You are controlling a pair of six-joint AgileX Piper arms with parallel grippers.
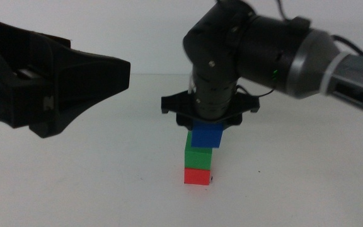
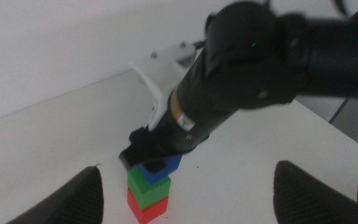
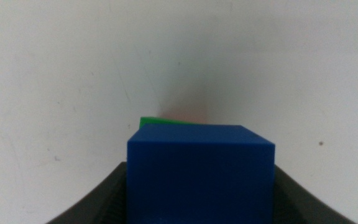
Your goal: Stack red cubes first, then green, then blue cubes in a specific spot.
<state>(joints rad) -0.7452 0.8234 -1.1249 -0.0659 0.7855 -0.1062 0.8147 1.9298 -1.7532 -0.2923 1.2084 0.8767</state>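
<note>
A: Where do the cubes stand on the worktop [image 1: 74, 183]?

B: Near the middle of the white worktop, somewhat toward its front edge. The red cube [image 1: 198, 175] sits flat on the surface, the green cube [image 1: 198, 157] rests on top of it, and the blue cube [image 1: 207, 135] is held over the green one — shifted a little toward the right edge, so it overhangs that side.

A: And the right end effector [image 1: 208, 120]?

B: It comes down from above on the arm that reaches in from the right edge, and it is clamped on the blue cube. In the right wrist view the blue cube [image 3: 200, 171] fills the space between the two dark jaws, touching both, with a sliver of the green cube [image 3: 160, 121] showing just beyond it.

A: Is the blue cube touching the green one?

B: In the middle view their faces appear to meet; I cannot tell whether it bears its weight there.

A: The left end effector [image 1: 74, 82]?

B: It hangs above the left side of the worktop, well apart from the stack. Its jaws are spread wide with nothing between them — the left wrist view shows the stack, red cube [image 2: 148, 206] lowest, beyond the gap.
</note>
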